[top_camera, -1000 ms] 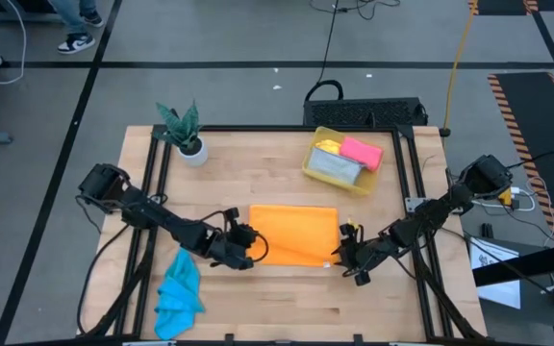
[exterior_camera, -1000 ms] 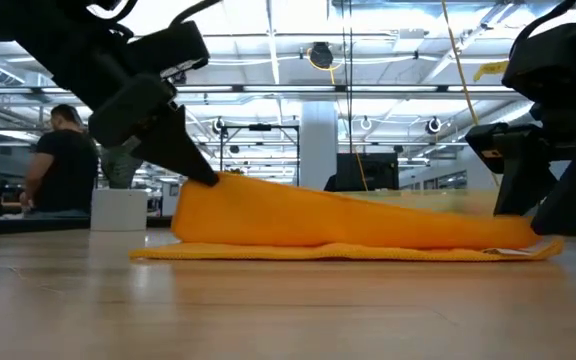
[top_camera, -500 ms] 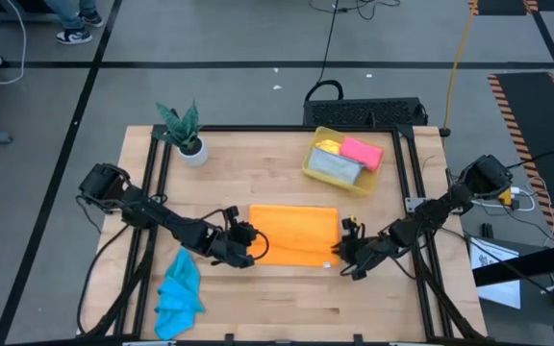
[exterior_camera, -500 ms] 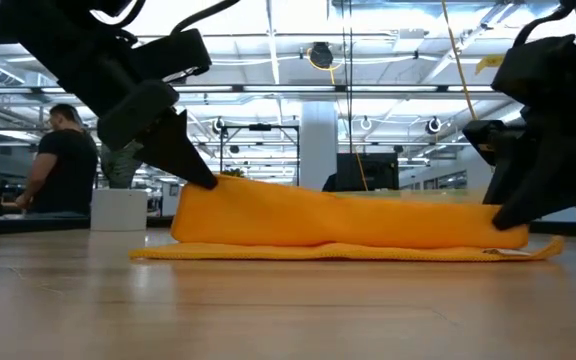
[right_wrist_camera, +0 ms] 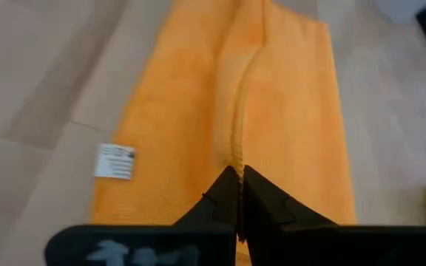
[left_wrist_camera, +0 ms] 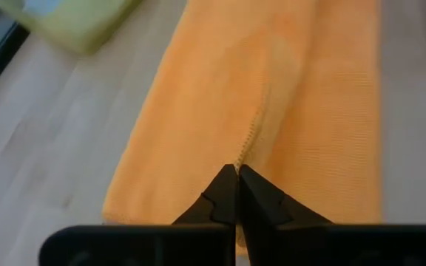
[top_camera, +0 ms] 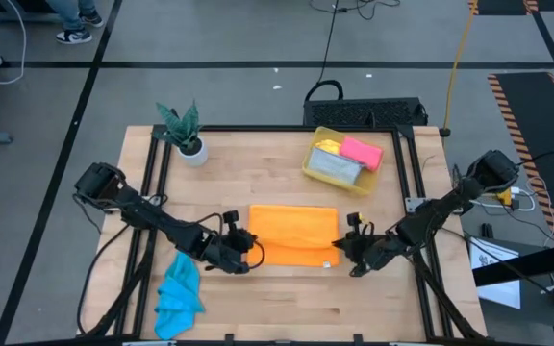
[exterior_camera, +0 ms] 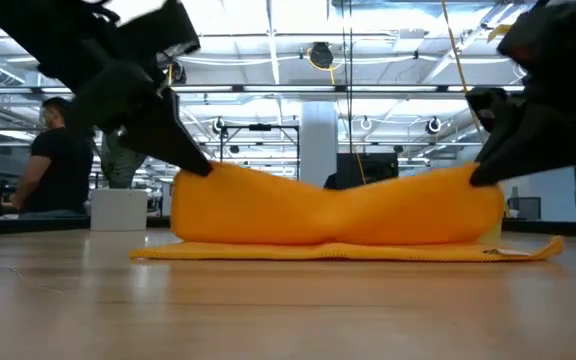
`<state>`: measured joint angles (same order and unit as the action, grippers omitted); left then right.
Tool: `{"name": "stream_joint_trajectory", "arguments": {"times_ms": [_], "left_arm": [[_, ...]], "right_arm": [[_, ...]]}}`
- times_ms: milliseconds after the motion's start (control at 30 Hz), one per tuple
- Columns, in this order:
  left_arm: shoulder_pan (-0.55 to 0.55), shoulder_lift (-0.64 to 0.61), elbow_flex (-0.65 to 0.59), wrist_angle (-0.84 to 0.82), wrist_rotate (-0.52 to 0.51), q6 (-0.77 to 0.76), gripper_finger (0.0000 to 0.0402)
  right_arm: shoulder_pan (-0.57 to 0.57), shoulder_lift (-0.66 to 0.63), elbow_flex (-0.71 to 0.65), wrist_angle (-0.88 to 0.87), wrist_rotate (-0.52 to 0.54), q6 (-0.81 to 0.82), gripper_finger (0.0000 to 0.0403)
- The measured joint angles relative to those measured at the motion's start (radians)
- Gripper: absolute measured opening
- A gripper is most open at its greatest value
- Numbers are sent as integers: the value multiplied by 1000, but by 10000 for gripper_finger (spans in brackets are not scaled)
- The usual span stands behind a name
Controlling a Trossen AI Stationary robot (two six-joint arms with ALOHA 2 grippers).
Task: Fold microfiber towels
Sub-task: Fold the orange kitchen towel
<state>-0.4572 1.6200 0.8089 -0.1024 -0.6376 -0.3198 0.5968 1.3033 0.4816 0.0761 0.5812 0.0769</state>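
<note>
An orange towel (top_camera: 294,234) lies folded in the middle of the table. Its lower layer (exterior_camera: 348,252) is flat on the wood, and its upper layer is raised at both ends and sags in the middle (exterior_camera: 333,215). My left gripper (top_camera: 253,250) is shut on the towel's left end, and my right gripper (top_camera: 343,248) is shut on its right end. A blue towel (top_camera: 179,288) lies crumpled near the table's near left corner. Pink (top_camera: 361,151), grey (top_camera: 335,168) and yellow (top_camera: 327,145) towels sit in the yellow bin (top_camera: 313,163). My left gripper pinches the upper layer's stitched edge (left_wrist_camera: 251,140) at the towel's left end between its two fingertips (exterior_camera: 200,166). It comes slanting down from the table's left. That end is lifted off the lower layer. My right gripper pinches the upper layer's edge (right_wrist_camera: 235,148) at the towel's right end between its two fingertips (exterior_camera: 476,178), slanting down from the table's right. That end is lifted off the lower layer, and the cloth between the two grippers hangs slack.
A small potted plant (top_camera: 187,133) stands at the far left. The yellow bin is at the far right. A white label (right_wrist_camera: 115,161) sticks out at the orange towel's near right corner. A person (exterior_camera: 63,160) shows in the room beyond the table.
My right gripper has shut on the orange towel's right end and risen, lifting that end of the upper layer off the table. The towel's left end has stayed raised in my left gripper, so the upper layer now sags between two raised ends.
</note>
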Motion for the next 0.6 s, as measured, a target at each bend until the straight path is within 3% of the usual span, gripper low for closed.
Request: {"name": "stream_joint_trajectory", "arguments": {"times_ms": [267, 600], "left_arm": [[-78, -8, 0, 51, 20, 104, 6], [-96, 20, 0, 50, 78, 75, 5]], "right_arm": [[94, -69, 0, -4, -11, -37, 1], [108, 28, 0, -1, -89, 36, 1]]}}
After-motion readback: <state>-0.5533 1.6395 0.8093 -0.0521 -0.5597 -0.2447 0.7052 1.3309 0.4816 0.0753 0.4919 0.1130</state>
